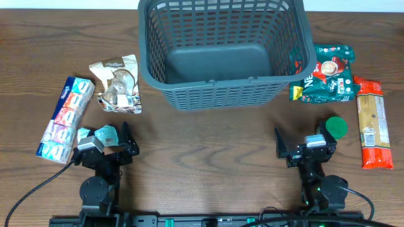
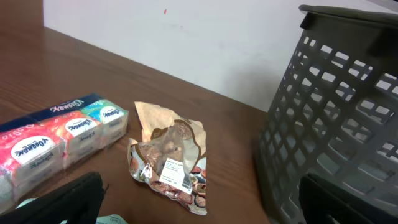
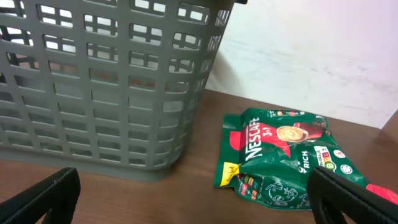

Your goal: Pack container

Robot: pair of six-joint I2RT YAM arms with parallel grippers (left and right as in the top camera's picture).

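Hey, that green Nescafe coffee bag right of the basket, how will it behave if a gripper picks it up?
The crinkled green foil Nescafe bag looks soft, so it would probably sag and fold when pinched. Its glossy film may be slippery. Lying flat on the wooden table, it seems unlikely to roll.

even bright light, soft shadows, sharp overhead, wrist foregrounds perhaps slightly blurred

A: Left side?
B: Tissue pack (image 2: 56, 140) flat on table (image 2: 233, 134). Crumpled snack bag (image 2: 169, 158) just beside, white label up.
A: And right?
B: Slotted basket (image 2: 336, 118) wall, apart from bag. Dark fingers (image 2: 62, 202) in both bottom corners, spread wide.
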